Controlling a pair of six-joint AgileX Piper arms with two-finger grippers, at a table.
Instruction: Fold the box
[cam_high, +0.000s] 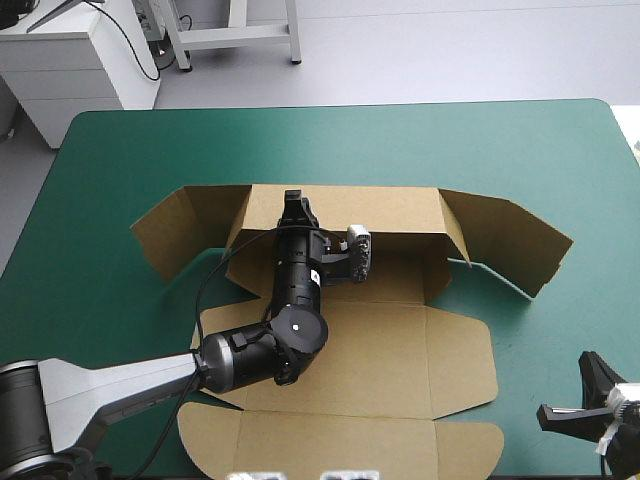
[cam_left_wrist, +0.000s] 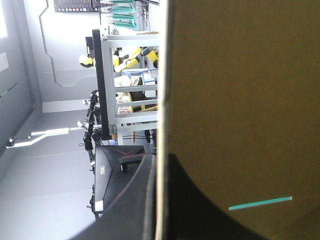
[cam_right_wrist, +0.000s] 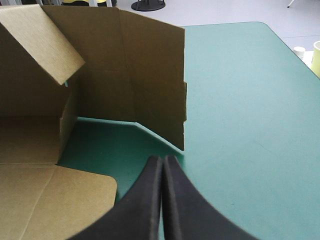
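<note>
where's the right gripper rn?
High view: the right gripper sits shut over the near-right part of the teal-green cover, pointing at the raised right flap of the box, not touching it.

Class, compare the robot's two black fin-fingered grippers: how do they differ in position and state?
The left gripper is shut on the brown board box, pinching its raised back wall; the right gripper is shut on nothing. The left reaches over the box; the right sits off it, over the teal-green cover. Both are shut.

Teal-green table cover (cam_high: 500, 150) — smooth, flat — rounded at its far corners
</note>
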